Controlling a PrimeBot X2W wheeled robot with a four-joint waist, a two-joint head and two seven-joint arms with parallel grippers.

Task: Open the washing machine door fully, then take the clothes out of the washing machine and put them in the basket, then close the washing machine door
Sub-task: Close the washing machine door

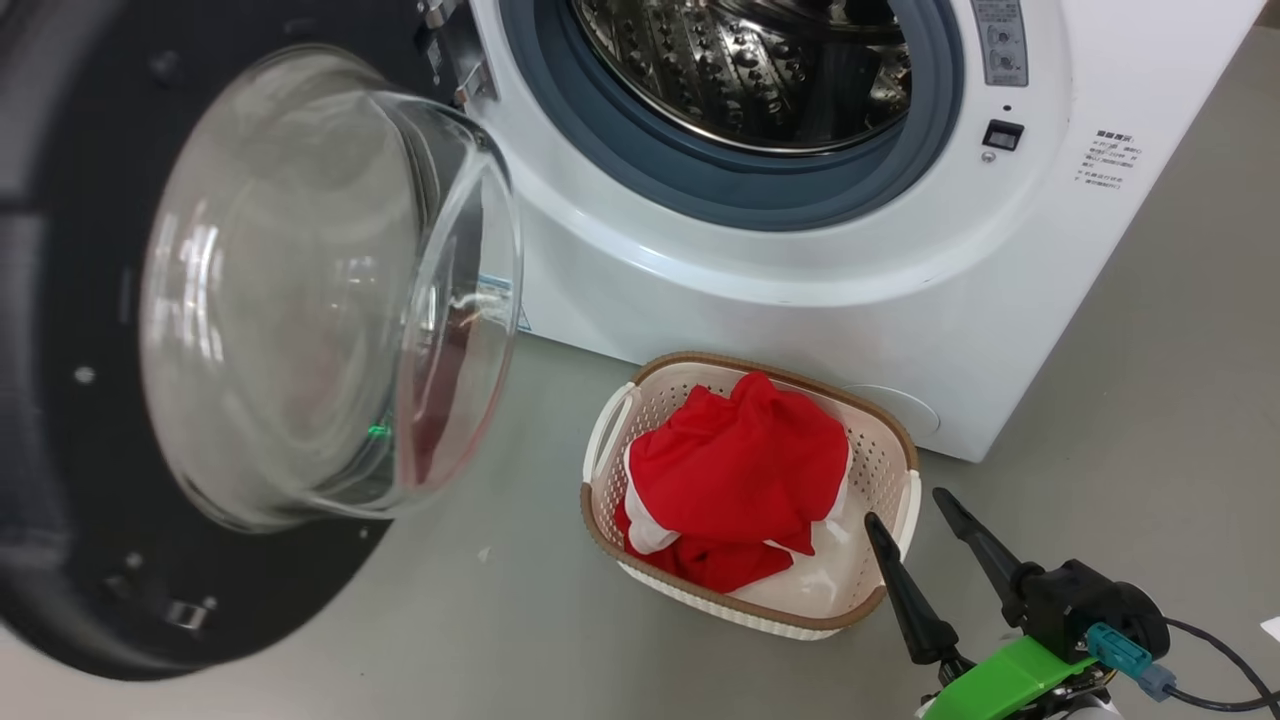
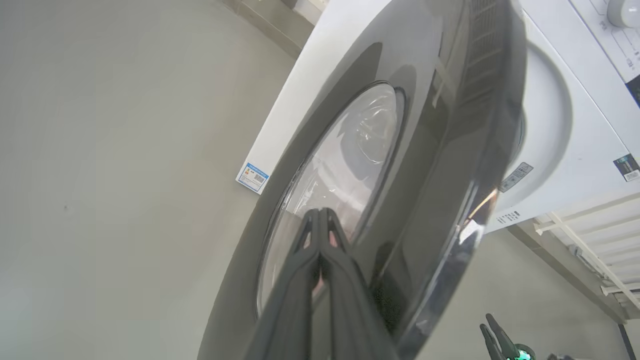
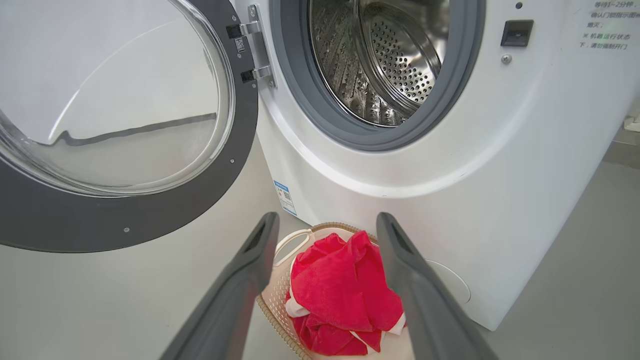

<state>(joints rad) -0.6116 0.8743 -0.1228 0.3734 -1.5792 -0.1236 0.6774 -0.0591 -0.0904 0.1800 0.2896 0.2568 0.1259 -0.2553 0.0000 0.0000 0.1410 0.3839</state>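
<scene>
The washing machine [image 1: 800, 290] [image 3: 500, 175] stands with its steel drum [image 1: 745, 70] [image 3: 380, 60] bare. Its door [image 1: 90, 330] [image 3: 125, 215] hangs swung out to the left, glass bowl [image 1: 320, 290] bulging inward. Red and white clothes [image 1: 735, 470] [image 3: 340, 295] lie in the cream basket [image 1: 880, 470] [image 3: 275, 300] on the floor before the machine. My right gripper [image 1: 912, 508] [image 3: 325, 220] is open, empty, just right of the basket. My left gripper [image 2: 320, 212] is shut, fingertips in the air off the door's outer side [image 2: 345, 165].
Grey floor [image 1: 520, 620] spreads around the basket and to the machine's right [image 1: 1180, 380]. A blue label sticker [image 3: 285, 197] [image 2: 252, 176] sits low on the machine's front. A white rack [image 2: 590, 235] shows in the left wrist view.
</scene>
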